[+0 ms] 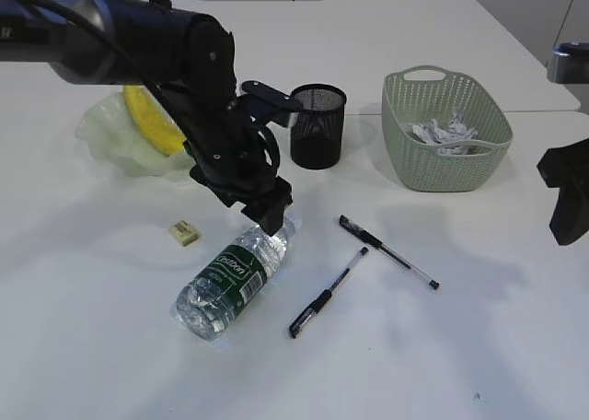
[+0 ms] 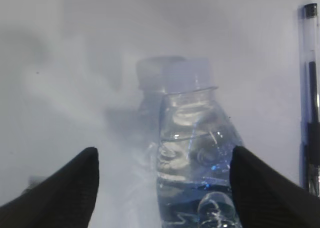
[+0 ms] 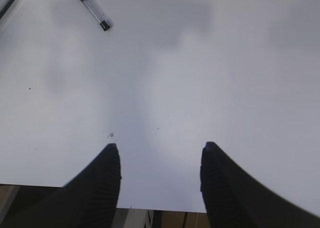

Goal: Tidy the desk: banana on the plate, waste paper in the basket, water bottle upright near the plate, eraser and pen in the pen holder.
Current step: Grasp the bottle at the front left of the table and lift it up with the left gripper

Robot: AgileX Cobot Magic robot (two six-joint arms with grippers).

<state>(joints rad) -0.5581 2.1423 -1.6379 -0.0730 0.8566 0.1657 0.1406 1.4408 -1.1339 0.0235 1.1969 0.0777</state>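
The water bottle lies on its side at the table's centre, cap towards the back; it also shows in the left wrist view. My left gripper is open, its fingers astride the bottle's neck end. The banana lies on the pale green plate. The eraser lies left of the bottle. Two pens lie to its right. The mesh pen holder stands behind. The basket holds crumpled waste paper. My right gripper is open and empty.
The right arm hangs at the right edge of the exterior view, over bare table near the front edge. A pen tip shows at the top left of the right wrist view. One pen lies along the right edge of the left wrist view.
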